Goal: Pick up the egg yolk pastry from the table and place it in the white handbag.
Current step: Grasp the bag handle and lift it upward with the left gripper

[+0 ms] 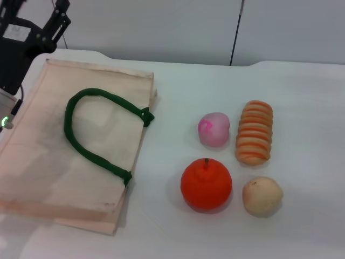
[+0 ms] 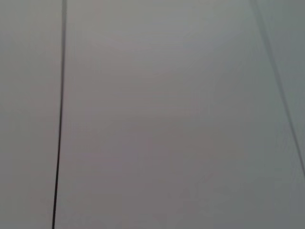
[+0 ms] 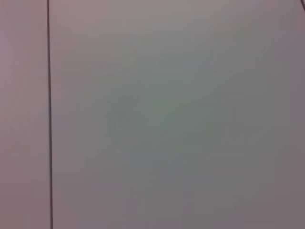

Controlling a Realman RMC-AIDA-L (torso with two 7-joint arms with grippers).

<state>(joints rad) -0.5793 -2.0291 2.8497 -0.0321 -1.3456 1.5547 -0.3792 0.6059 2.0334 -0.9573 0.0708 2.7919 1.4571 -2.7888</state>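
The egg yolk pastry [image 1: 262,196] is a small pale tan ball lying on the white table [image 1: 178,237] at the front right, just right of an orange fruit. The white handbag [image 1: 48,156] lies flat on the left side of the table, with its dark green loop handle [image 1: 97,132] resting on top. My left gripper [image 1: 56,19] is raised at the far left back corner, above the bag's far edge and far from the pastry. My right gripper is out of view. Both wrist views show only a plain pale wall with a dark seam.
An orange fruit [image 1: 206,184] sits left of the pastry. A pink-white round bun [image 1: 214,129] and a long orange-striped bread roll [image 1: 254,132] lie behind them. A grey wall with a dark vertical seam [image 1: 235,32] stands behind the table.
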